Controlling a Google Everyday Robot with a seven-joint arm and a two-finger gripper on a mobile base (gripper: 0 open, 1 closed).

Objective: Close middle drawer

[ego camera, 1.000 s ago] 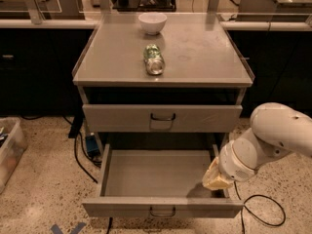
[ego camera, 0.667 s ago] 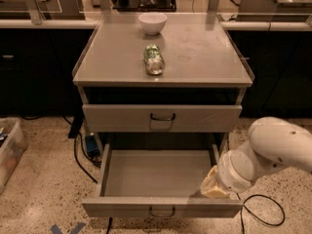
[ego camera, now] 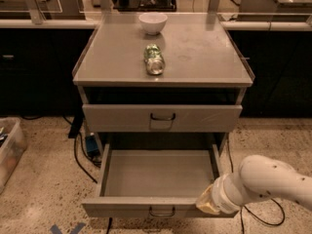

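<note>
The middle drawer is pulled far out of the grey metal cabinet. It looks empty, and a small dark wire handle sits at the centre of its flat front. My gripper, on the end of the white arm, is at the drawer's front right corner, against the top edge of its front. The taller top drawer, above it, sits nearly flush with the cabinet. The lowest drawer is out of view.
A white bowl and a can lying on its side are on the cabinet top. A plastic bin stands on the floor at left. Cables run behind the drawer's left side and under the arm at right.
My arm and gripper have moved down and slightly left, from beside the drawer's right wall to its front right corner. The drawer has not visibly moved.
</note>
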